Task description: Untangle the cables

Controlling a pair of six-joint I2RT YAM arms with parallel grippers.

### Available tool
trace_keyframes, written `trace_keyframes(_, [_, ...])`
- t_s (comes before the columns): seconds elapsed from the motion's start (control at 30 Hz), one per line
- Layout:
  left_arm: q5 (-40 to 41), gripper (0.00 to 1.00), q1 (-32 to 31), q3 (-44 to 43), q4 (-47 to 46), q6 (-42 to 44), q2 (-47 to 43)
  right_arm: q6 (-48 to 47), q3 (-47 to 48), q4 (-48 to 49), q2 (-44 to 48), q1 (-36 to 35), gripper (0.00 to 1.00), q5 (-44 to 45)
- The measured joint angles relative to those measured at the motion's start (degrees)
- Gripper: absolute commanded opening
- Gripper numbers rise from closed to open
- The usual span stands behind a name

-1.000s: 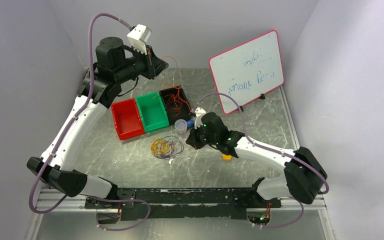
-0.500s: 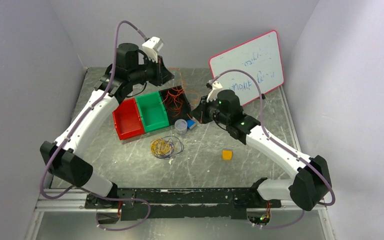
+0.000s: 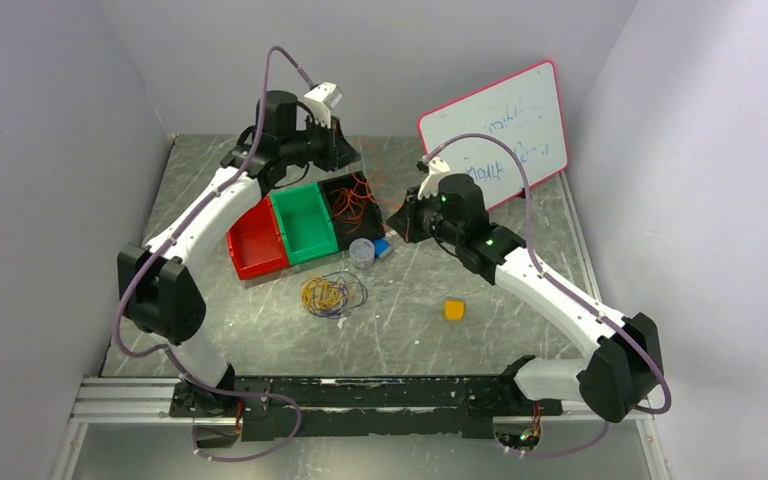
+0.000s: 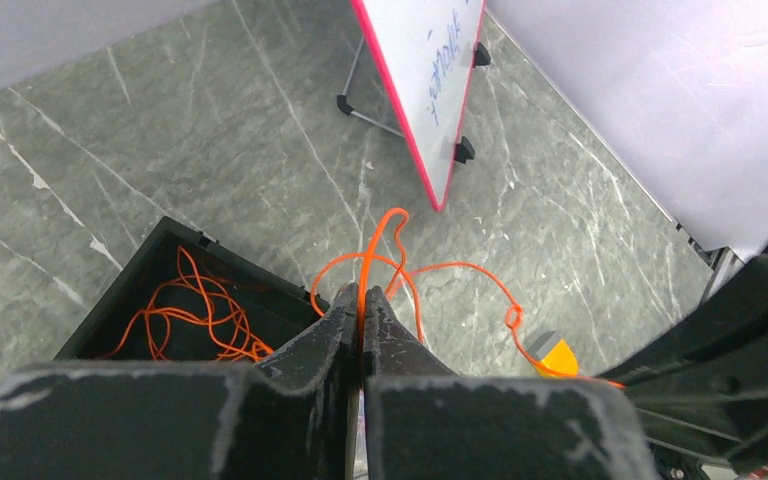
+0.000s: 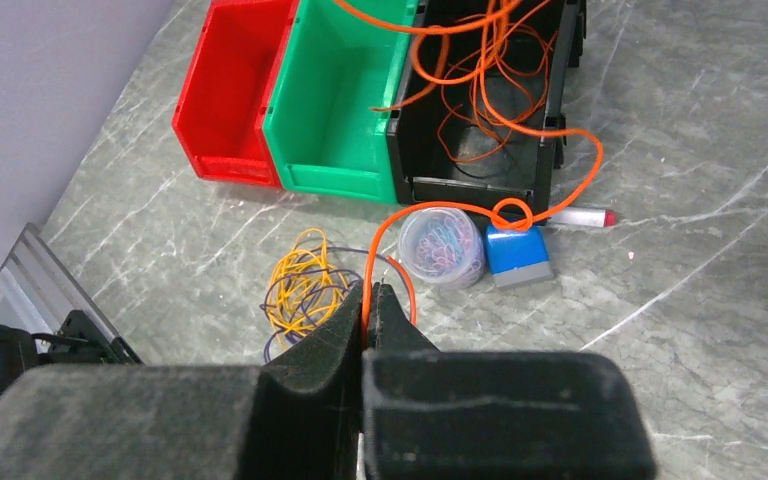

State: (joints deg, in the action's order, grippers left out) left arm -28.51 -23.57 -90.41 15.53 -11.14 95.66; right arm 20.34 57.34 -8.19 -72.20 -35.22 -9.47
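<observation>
Both arms reach toward the back of the table (image 3: 260, 330), and the thing between them is the orange cable (image 4: 365, 270). The left gripper (image 4: 362, 318) has its jaws pinched tight on one strand of it, just past the far rim of the black bin (image 4: 165, 232). The right gripper (image 5: 368, 300) is clamped just as narrowly on another strand, low and nearer the front. From the right jaws the cable rises and bends right into a small knot-like loop. That loop lies against a clear tub of coloured paper clips (image 5: 442, 245) and a blue block (image 5: 518, 255). From there it swings round the right side of the black bin and heads off leftward above the green bin (image 5: 335, 100). More orange loops lie heaped inside the black bin. The red bin (image 5: 230, 95) stands beside the green one, and a marker pen (image 5: 585, 216) lies by the black bin's corner. The yellow and purple cables (image 3: 330, 295) sit in one tangled bundle on the table in front of the bins, untouched. A whiteboard (image 3: 495, 135) leans at the back right, and a small orange-yellow block (image 3: 454, 309) lies well apart from everything
</observation>
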Motion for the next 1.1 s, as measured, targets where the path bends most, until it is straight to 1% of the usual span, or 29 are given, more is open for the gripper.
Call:
trace_keyframes(0.2, [-2.16, 0.07, 0.98, 0.33, -4.85, -0.33, 4.79, -0.24, 0.0, -0.17, 0.17, 0.0, 0.0, 0.35])
trace_keyframes(0.37, [-3.74, 0.07, 2.08, 2.69, -10.14, -0.9, 6.91, -0.31, -0.04, -0.28, 1.05, 0.02, 0.0, 0.72])
trace_keyframes(0.6, [-3.13, 0.07, 4.26, 6.91, -12.31, -1.14, 8.0, -0.92, -0.79, -0.44, 1.68, 0.02, 0.0, 0.13])
trace_keyframes(0.73, [-0.31, 0.07, 5.44, 10.75, -12.13, -1.07, 7.96, -1.2, -0.79, -0.39, 1.66, 0.02, 0.0, -0.72])
trace_keyframes(0.87, [3.69, 0.07, 5.53, 11.23, -9.31, -0.61, 7.96, -1.31, -0.79, 0.0, 1.55, 0.02, 0.0, -2.45])
trace_keyframes(1.1, [10.16, 0.07, 5.53, 5.01, -3.67, 0.68, 10.6, -1.11, -0.79, 1.03, 0.26, 0.02, 0.0, -4.28])
